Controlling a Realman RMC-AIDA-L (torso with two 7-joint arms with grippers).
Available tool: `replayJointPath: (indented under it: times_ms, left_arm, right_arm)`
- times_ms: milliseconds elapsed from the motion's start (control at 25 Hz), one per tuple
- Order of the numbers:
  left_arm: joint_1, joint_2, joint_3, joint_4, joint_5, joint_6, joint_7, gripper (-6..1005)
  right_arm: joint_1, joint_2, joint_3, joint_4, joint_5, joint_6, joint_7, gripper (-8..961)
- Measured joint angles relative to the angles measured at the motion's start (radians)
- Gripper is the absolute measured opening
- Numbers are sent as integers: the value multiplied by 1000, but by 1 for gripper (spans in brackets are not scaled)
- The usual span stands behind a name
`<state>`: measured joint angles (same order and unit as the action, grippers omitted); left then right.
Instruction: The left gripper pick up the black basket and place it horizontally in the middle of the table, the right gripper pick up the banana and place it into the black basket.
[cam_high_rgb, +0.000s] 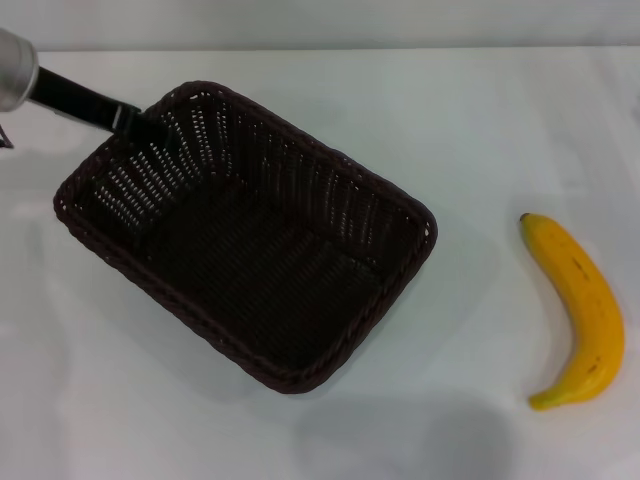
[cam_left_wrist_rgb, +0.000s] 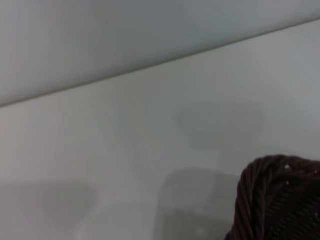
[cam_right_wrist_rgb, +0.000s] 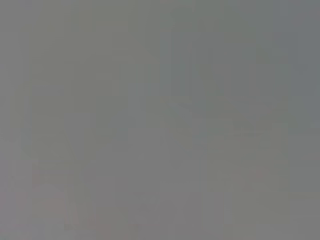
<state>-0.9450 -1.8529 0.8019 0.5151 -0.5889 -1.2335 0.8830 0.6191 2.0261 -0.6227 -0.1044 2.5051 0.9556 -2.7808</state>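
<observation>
Head view, near to far: the white table (cam_high_rgb: 470, 120) is seen carrying two objects. Nearest, on the right side, the banana (cam_high_rgb: 585, 310) lies flat on the bare tabletop, curved, its stem end toward the near edge — well apart from the basket. Left of centre, the black basket (cam_high_rgb: 250, 235) is set diagonally, open side up, one corner toward the near edge and its interior empty. At the basket's far left corner, the left gripper (cam_high_rgb: 128, 119) is shown reaching in from the left, a slim dark finger laid against the braided rim; whether the rim is clamped cannot be told. In the left wrist view, only a corner of the woven rim (cam_left_wrist_rgb: 272, 200) is shown over the tabletop. The right gripper is not shown in any view.
</observation>
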Motion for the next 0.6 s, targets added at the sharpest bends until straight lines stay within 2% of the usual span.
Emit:
replayJointPath:
  times_ms: [280,600]
  left_arm:
    - [8,-14,-3,-18,-6,14,11,748]
    - [12,-15,-10,-18,-27,6,-2,470]
  right_arm:
    - [3,0,0,0,0,-3,1,882]
    - [4,0,1,0,0,-5,1,882]
